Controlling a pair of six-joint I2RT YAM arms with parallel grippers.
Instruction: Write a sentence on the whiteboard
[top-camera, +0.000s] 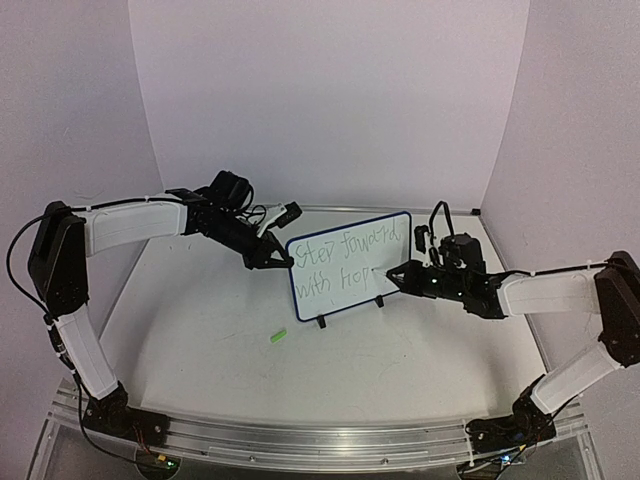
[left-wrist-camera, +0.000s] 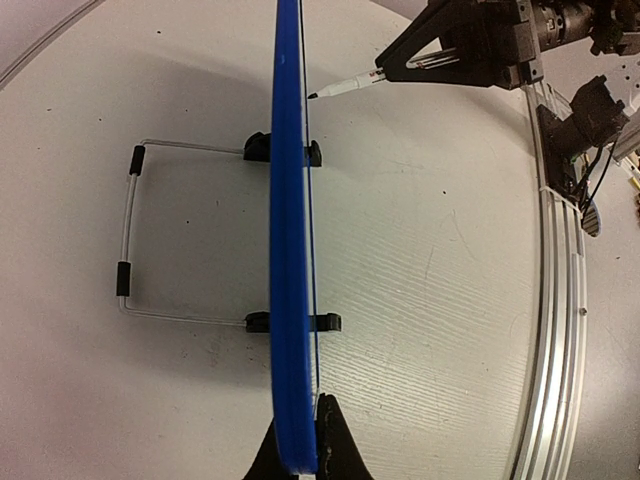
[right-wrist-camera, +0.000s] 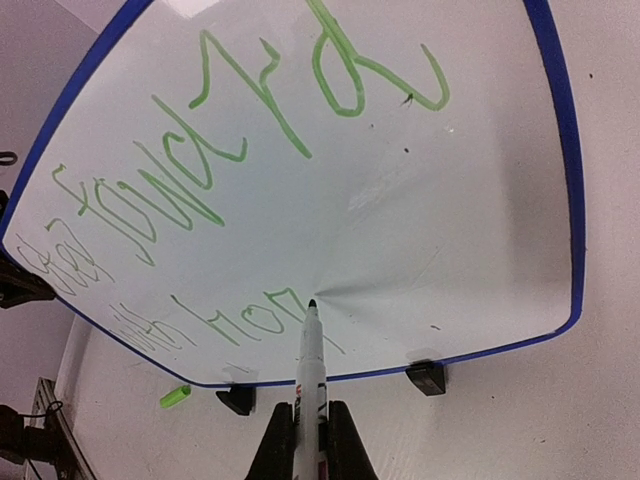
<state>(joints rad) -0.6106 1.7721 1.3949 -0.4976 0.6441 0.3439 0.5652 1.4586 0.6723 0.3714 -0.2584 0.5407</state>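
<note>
1. Board position. The board (top-camera: 348, 265) stands upright on its two black feet (right-wrist-camera: 427, 377) about mid-table, with its written face toward the near side. It sits between my two pincers. The wire stand (left-wrist-camera: 130, 230) rests on the table (top-camera: 200, 330) behind it, on the far side.

2. Left pincer. My left pincer (left-wrist-camera: 300, 440) is clenched on the board's left edge, near the upper corner. One finger (left-wrist-camera: 265, 455) lies against the back of the blue frame and the other against the front. In the left wrist view the board runs edge-on, straight out from between the fingers.

3. Right pincer. My right pincer (right-wrist-camera: 308, 430) is at the board's right side, just in front of the face, and does not touch the board itself. It is clenched on a marker (right-wrist-camera: 308, 360), gripping the barrel. The marker points left toward the board.

4. Contact point. The marker tip touches the white face low on the right part of the board, just right of the last written letter.

5. Sentence. The sentence (top-camera: 345, 262) is in thin green strokes on two lines. The top line reads "Step forward" and the lower line reads "with hop".

6. Other item. A green cap (top-camera: 277, 337) lies on the table to the near left of the board, apart from it and from both pincers.
</note>
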